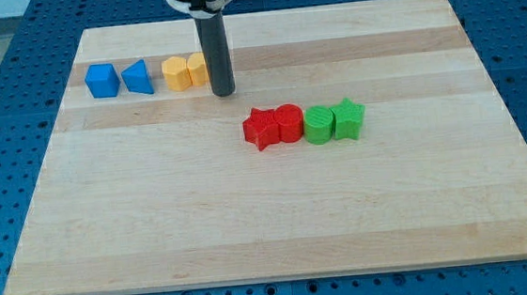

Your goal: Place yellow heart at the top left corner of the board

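Now, going from the view's left, we see two blue blocks, a chunky one point(100, 81) and a pointy one point(137, 78), sitting side by side near the board's point(251, 233) top left. Next come two yellow blocks touching each other: a six-sided one point(176, 73) and the yellow heart point(197, 69), half hidden by our rod. We have no gripper, so nothing opens or shuts; our tip point(222, 93) rests just right of the heart.

A push left could shove all four blocks along together, or the heart could slip off sideways and turn.

We cannot tell which way the heart points or where its long side runs, because the rod covers it.

Further right sit two red blocks point(274, 126) and two green blocks point(333, 122).
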Controlling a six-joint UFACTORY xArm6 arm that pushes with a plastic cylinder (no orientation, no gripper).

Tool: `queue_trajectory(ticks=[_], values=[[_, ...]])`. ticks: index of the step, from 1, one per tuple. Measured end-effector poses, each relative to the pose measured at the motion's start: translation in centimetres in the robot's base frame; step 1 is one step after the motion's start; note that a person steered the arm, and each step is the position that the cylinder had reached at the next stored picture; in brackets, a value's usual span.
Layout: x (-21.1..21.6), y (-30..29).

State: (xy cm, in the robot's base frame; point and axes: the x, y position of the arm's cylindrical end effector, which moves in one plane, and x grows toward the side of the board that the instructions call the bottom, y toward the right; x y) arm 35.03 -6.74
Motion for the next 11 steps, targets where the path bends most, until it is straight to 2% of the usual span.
queue_trajectory(ticks=[2, 4, 8, 11], values=[[-2.4, -0.9], [-2.5, -2.2], [-9.1, -5.4], [-9.9, -5.8]])
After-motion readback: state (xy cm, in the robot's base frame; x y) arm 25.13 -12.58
